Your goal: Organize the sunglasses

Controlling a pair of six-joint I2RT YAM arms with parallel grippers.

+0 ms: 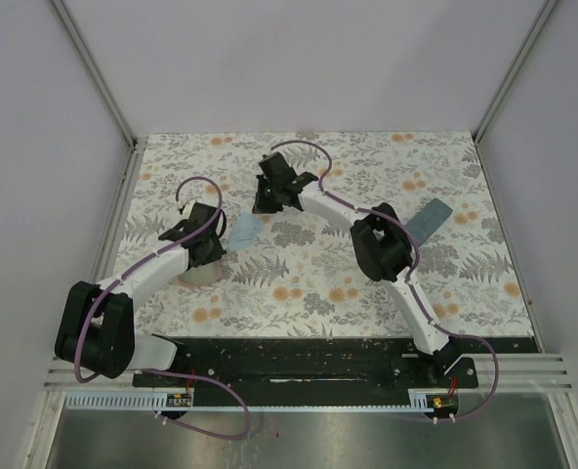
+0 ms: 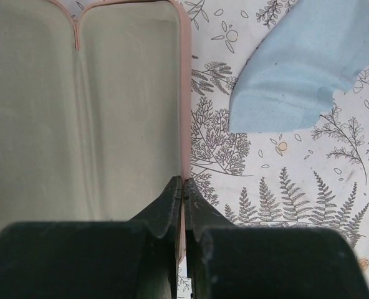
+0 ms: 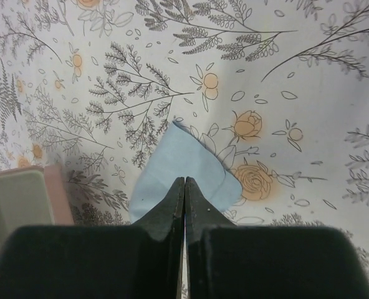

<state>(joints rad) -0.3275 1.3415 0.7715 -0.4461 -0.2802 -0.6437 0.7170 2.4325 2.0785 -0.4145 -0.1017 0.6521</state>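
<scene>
Left gripper (image 2: 183, 182) has its two dark fingers pressed together on the thin rim of the pink case (image 2: 186, 93), which lies open, a rounded oblong shell with a smooth, pale greenish lining. Right gripper (image 3: 184, 180) is fully closed, its tips over a light blue cloth (image 3: 172, 168); whether it nips the fabric I cannot tell. That soft, matte cloth, one corner folded, lies just beside the pink case, on its far right side. One blue-grey case (image 1: 431, 217), a slim oblong, sits well apart to the pink case's right. All rest on a tablecloth (image 1: 367, 156) printed with ferns and orange flowers. Counted: two cases, one cloth. Where the sunglasses lie, these views do not show.
</scene>
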